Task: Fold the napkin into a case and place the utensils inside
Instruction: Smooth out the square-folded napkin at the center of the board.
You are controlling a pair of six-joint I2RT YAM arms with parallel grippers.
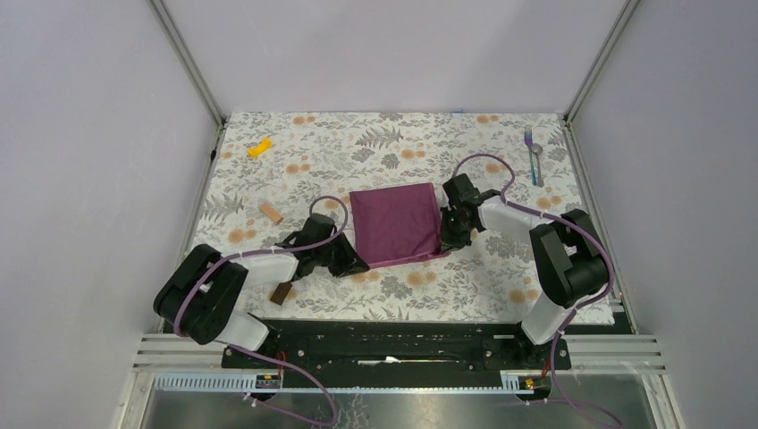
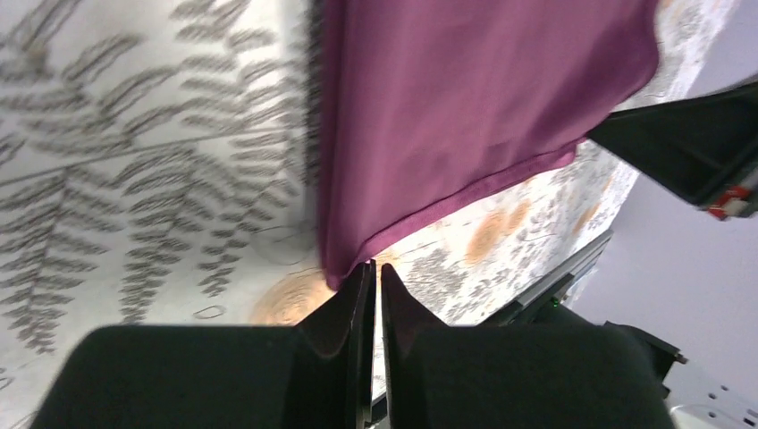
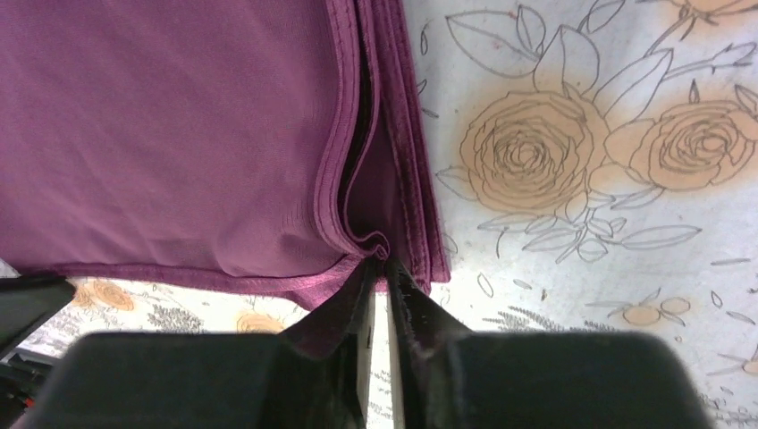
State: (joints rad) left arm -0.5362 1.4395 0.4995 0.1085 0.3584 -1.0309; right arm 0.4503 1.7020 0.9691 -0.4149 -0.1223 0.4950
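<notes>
napkin [image 1: 393, 223]: plum-magenta, folded, hemmed layers | left fingers [image 2: 344, 313]: narrow, seemingly on its corner | right fingers [image 3: 420, 317]: pinching hem

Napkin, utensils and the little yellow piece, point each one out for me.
napkin [image 1: 395, 223], top view, middle of the folded cloth
utensils [image 1: 534, 165], top view, on the handles
yellow piece [image 1: 259, 147], top view, its centre

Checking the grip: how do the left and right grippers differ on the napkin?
The left gripper sits at the napkin's near-left corner, cloth tip just meeting its jaws; the right gripper is at the near-right corner, pinching stacked hems. The left's hold is unclear; the right's is plain. Both have jaws nearly shut.
</notes>
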